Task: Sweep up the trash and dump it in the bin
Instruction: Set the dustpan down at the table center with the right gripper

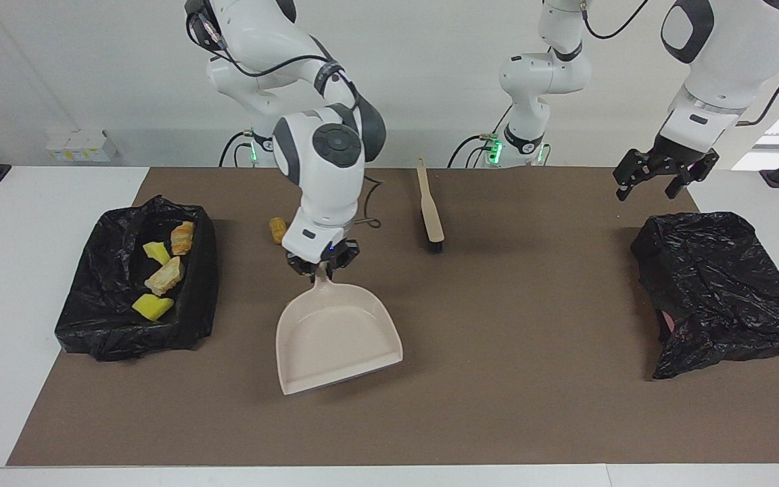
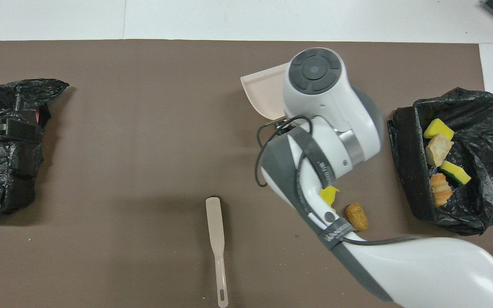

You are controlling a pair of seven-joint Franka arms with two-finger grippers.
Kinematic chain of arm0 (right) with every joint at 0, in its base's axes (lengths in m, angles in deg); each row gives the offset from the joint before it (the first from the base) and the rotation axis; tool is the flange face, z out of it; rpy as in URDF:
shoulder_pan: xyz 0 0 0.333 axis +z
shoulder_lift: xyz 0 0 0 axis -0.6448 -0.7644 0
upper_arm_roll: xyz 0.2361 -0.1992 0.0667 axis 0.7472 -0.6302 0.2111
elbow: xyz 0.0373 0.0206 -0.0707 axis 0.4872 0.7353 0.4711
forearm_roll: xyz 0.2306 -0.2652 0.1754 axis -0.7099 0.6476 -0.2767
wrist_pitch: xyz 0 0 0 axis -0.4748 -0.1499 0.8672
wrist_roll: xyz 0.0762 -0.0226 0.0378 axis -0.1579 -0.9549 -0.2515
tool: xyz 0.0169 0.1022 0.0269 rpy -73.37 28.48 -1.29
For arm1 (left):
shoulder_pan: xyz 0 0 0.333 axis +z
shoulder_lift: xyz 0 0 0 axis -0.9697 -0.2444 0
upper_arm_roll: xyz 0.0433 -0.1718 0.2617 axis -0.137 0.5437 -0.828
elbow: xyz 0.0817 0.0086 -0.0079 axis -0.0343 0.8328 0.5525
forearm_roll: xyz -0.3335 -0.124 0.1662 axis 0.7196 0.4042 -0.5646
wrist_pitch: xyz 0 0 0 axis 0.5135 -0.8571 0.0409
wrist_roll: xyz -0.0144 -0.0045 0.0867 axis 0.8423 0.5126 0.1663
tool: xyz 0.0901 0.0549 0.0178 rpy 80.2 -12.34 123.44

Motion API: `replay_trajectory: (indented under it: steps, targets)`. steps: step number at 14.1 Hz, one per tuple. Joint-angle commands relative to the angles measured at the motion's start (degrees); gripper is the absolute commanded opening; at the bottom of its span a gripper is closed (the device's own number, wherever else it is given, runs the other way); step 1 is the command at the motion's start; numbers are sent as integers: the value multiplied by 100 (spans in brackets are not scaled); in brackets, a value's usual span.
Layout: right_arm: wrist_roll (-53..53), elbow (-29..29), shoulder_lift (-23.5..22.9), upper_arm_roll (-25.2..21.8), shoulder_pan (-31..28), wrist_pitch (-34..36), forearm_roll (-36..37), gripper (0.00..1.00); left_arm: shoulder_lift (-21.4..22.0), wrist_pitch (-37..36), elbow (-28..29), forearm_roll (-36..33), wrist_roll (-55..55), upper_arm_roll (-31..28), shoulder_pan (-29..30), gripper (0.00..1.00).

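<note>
My right gripper (image 1: 322,265) is shut on the handle of the beige dustpan (image 1: 335,338), which hangs low over the middle of the mat, empty, its lip pointing away from the robots. Several trash scraps (image 1: 159,277) lie in the black-lined bin (image 1: 92,331) at the right arm's end. On the mat, a brown lump (image 1: 277,230) lies nearer the robots than the pan, and a yellow chunk (image 2: 328,194) beside it is half hidden under the right arm. My left gripper (image 1: 656,181) hangs open and empty above the mat near a black bag (image 1: 721,284).
The beige brush (image 1: 430,210) lies on the brown mat between the two arm bases, bristles pointing away from the robots. The crumpled black bag sits at the left arm's end. White table borders the mat on all sides but the robots'.
</note>
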State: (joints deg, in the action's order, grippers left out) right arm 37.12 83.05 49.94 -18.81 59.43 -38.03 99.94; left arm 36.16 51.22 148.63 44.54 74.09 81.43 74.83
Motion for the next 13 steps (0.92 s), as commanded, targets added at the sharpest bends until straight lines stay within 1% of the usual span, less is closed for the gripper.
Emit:
replay_trajectory:
  steps: [1,2,3,4,6,7,9,10,12,13]
  targets:
    - [-1187,-1344,-988,1,540,299,-183,0,-13,-63,-47,-3,128,26,120,100]
    - [-1505,-1758,-1375,10,776,404,-183,0,-13,-90,-38,32,137,26,120,100]
    - [-1665,-1962,-1544,10,909,397,-244,0,-13,-116,-38,24,137,26,120,100]
    - [-1780,-1999,-1598,2,963,344,-436,0,-13,-134,-38,23,137,26,102,100]
    - [-2174,-2139,-1870,-86,1339,300,-482,0,5,-291,-29,23,137,26,85,100]
    - [-2263,-2244,-1975,-60,1376,282,-526,0,22,-362,-29,23,145,26,76,100]
    - [-2421,-2333,-2090,-34,1429,265,-535,0,101,-336,119,50,163,26,50,100]
    - [-2579,-2342,-2143,-25,1533,256,-552,0,110,-345,120,154,207,26,67,100]
    - [-2589,-2342,-2143,-16,1526,299,-666,0,119,-362,120,234,207,26,58,100]
    - [-2555,-2333,-2135,-25,1526,326,-710,13,85,-354,59,208,164,34,41,100]
